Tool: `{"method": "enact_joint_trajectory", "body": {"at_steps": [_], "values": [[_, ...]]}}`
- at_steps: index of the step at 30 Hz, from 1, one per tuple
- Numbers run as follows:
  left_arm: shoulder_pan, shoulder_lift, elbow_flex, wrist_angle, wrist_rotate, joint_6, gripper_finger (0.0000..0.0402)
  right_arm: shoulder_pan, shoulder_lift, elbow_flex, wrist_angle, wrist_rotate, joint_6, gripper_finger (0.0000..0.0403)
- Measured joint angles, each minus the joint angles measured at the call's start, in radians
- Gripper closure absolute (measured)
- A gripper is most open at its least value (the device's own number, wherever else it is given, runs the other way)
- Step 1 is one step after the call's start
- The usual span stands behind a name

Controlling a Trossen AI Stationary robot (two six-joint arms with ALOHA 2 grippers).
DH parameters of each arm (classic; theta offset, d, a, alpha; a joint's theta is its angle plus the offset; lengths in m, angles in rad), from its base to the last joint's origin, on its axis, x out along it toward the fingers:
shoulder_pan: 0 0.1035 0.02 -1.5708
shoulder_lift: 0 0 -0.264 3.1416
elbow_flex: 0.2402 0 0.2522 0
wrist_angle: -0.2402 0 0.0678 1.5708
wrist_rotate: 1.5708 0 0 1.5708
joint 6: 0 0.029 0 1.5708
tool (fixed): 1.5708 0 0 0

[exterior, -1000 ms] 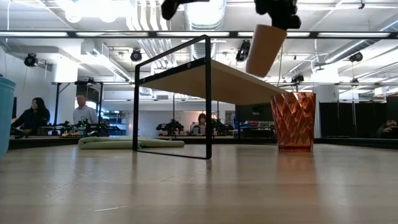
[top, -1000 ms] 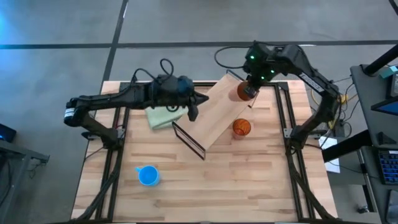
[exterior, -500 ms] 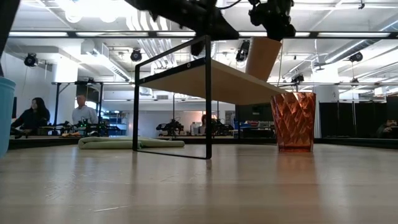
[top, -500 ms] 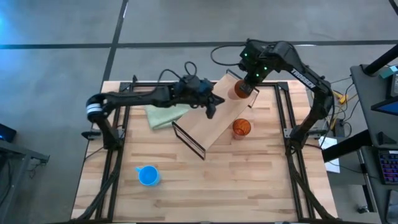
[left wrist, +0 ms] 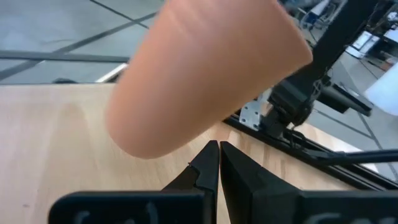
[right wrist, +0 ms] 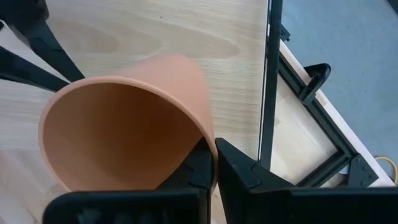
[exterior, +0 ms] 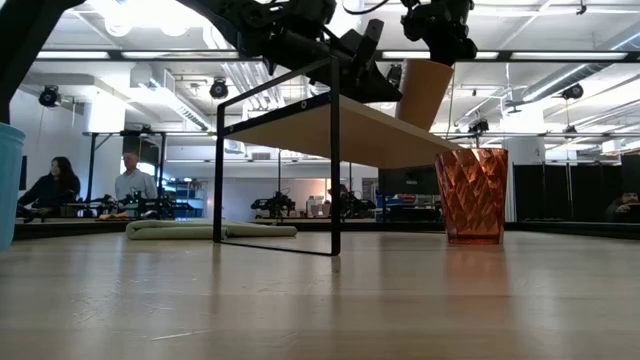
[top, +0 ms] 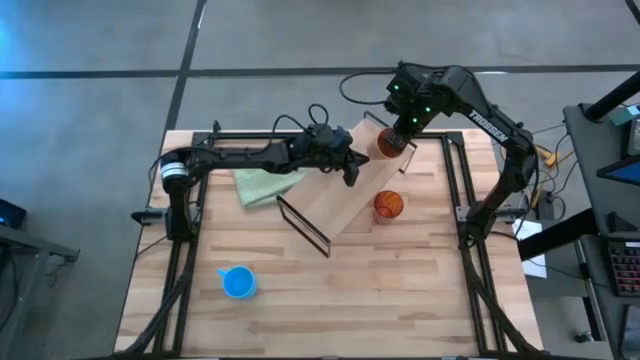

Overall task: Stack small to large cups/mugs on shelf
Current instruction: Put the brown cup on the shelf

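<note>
The orange-brown cup [top: 388, 145] hangs tilted over the far end of the light-wood shelf [top: 340, 195], in my right gripper [right wrist: 214, 155]. In the low view the cup [exterior: 424, 92] has its base close to the shelf top [exterior: 380, 135]; whether they touch I cannot tell. My left gripper [top: 352, 172] is shut, reaching over the shelf, its tips [left wrist: 216, 152] just short of the cup's side [left wrist: 205, 74]. The red tumbler [top: 388, 205] stands on the table beside the shelf. The blue cup [top: 238, 283] stands near the table's near left. My right gripper pinches the orange-brown cup's rim wall [right wrist: 204, 140], one finger inside the mouth and one outside. It comes from above, slanting. The cup hangs tilted below the fingers, mouth up, base toward the shelf. My left gripper's shut tips stand at the cup's lower side; whether they touch it I cannot tell.
A pale green cloth [top: 265, 185] lies on the table at the shelf's left, under my left arm. The shelf's black wire legs [exterior: 330, 160] stand on the table. Bare tabletop lies across the near half around the blue cup [exterior: 8, 185]. People sit in the room behind.
My left arm has reached toward the table's right, passing over the cloth and along the shelf top up to the orange-brown cup, fingers shut throughout. My right gripper has carried the cup slightly down and left, closer to the shelf's far end.
</note>
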Motion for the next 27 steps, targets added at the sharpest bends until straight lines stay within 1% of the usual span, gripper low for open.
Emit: {"method": "enact_joint_trajectory", "body": {"at_steps": [4, 14, 21, 27], "values": [[0.022, -0.001, 0.001, 0.003, -0.061, 0.001, 0.0402, 0.000, 0.000, -0.001, 0.000, 0.000, 0.018, 0.0394], [0.068, -0.002, 0.001, 0.008, -0.063, -0.002, 0.0402, 0.000, 0.000, -0.003, 0.000, -0.001, 0.025, 0.0394], [0.069, -0.001, 0.001, 0.034, -0.064, -0.006, 0.0402, 0.000, 0.000, -0.002, 0.000, -0.001, 0.037, 0.0394], [0.071, -0.001, -0.001, 0.046, -0.088, -0.006, 0.0402, 0.000, 0.000, -0.003, 0.006, -0.004, 0.044, 0.0394]]}}
